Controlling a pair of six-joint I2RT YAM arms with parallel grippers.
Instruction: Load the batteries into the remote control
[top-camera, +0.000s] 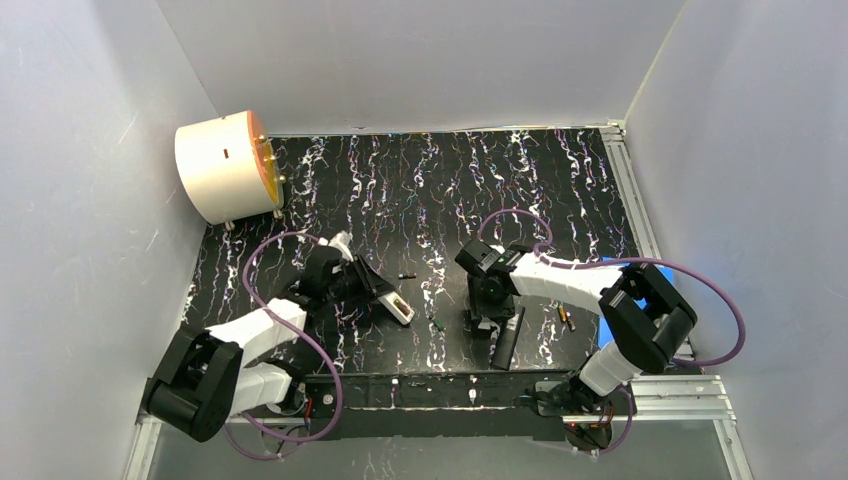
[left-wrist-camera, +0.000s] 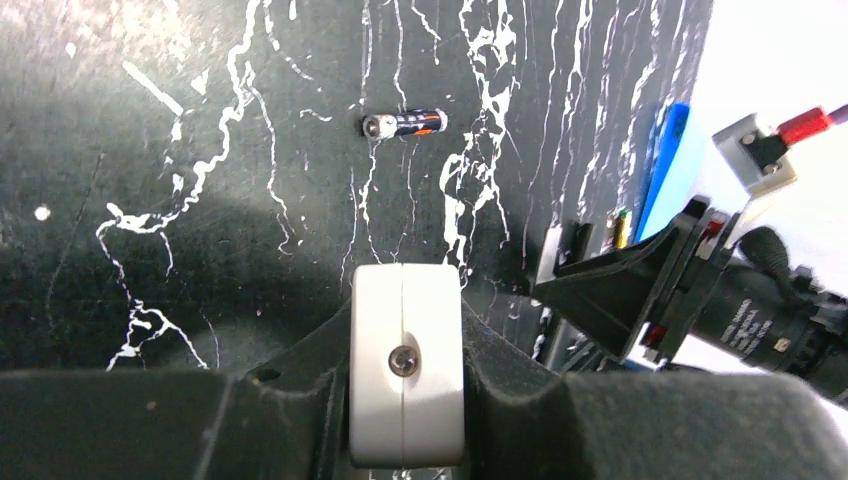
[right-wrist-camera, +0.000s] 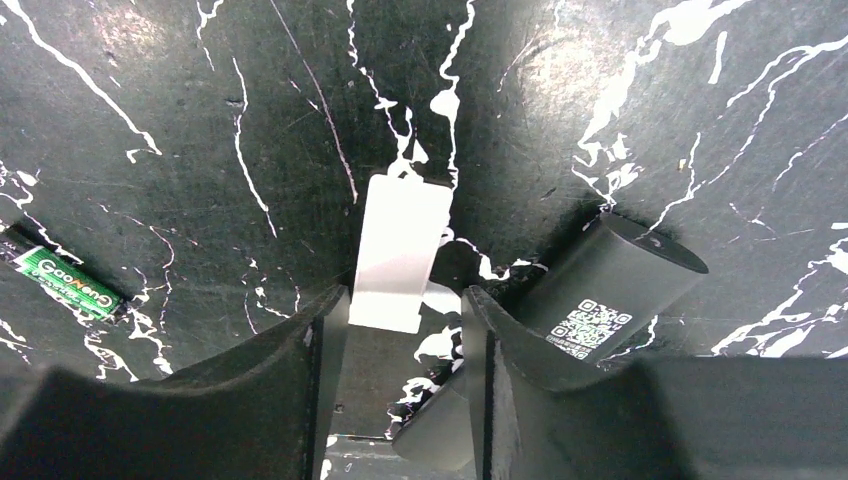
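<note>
From above, the left pincer (top-camera: 365, 283) is clamped on the white remote (top-camera: 399, 307), whose pale end juts out past its tips. A black-and-orange cell (top-camera: 407, 275) lies on the counter (top-camera: 420, 190) just beyond those tips, apart from them. The right pincer (top-camera: 489, 322) points down at the counter, with a black remote (top-camera: 507, 343) just beside it and a green cell (top-camera: 437, 325) near it on the side toward the left arm. In the left wrist view the white remote sits tight between both fingers, and the black-and-orange cell lies straight ahead, sideways across the pincer's line of reach. In the right wrist view the fingers stand apart, straddling a flat white plate (right-wrist-camera: 400, 245) without gripping it. The green cell lies well off past one finger and the black remote just outside the other. The cells look light, stiff and smooth, so they will likely roll or squirt free. They are best pinched across mid-barrel, fingers square to the length, both ends left clear.
</note>
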